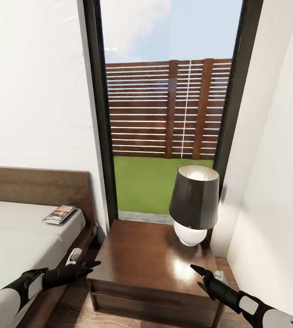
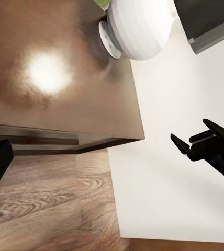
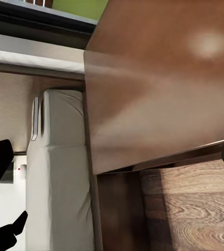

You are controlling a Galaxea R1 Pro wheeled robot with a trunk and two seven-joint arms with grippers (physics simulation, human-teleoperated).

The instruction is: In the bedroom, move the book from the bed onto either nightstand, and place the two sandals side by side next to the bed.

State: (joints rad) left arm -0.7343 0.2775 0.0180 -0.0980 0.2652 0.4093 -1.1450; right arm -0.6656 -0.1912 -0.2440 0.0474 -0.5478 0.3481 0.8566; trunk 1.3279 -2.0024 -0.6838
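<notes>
Book (image 1: 59, 214) lying flat on bed (image 1: 14, 241), near mattress corner close to headboard (image 1: 37, 187), untouched. Nightstand (image 1: 151, 259) directly ahead under window (image 1: 169, 114); lamp (image 1: 192, 205) standing at far right of glossy surface, remainder bare. Sandals not sighted.

Left gripper (image 1: 89, 266) hovering between bed edge and nightstand, jaws apart, empty. Right gripper (image 1: 200, 277) off near right corner of nightstand, jaws apart, empty; also visible from left wrist view (image 2: 188, 141) against white wall (image 2: 159, 172).

Judged: pre-grasp, book not yet reached.

Risks:
- Thin paperback flat on soft mattress: jaws likely to dig into fabric or push book along instead of clamping.
- Reach across bed frame from here could clip nightstand edge.
- Placement too far right could knock lamp; bare left half safer.
</notes>
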